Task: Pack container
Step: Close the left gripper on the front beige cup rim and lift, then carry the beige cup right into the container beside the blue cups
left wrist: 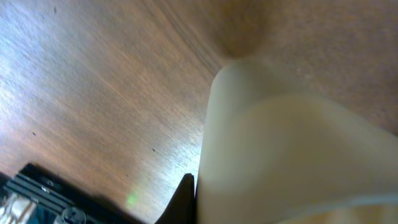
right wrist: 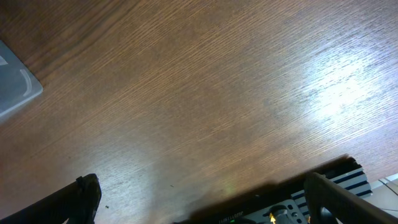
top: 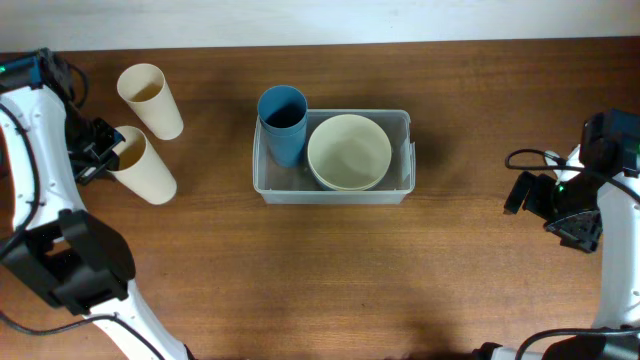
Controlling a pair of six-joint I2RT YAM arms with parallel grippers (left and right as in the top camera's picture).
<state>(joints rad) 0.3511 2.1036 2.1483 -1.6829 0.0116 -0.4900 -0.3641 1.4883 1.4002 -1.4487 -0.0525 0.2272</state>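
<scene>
Overhead: container [top: 330, 197] sits at centre of table [top: 470, 290], judged part packed. Blue cup [top: 283, 120] in its left end, cream bowl [top: 349, 152] in its right. Two cups lie outside, far left. Left gripper [top: 106, 146] clamped on rim of nearer cream cup [top: 148, 170]; farther cream cup [top: 150, 98] untouched. Right gripper [right wrist: 200, 180] spread wide, empty.

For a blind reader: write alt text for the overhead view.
A grey container on a wooden table holds a blue cup and cream bowl. The left gripper is shut on a cream cup beside a second cup; the right gripper is open.
</scene>
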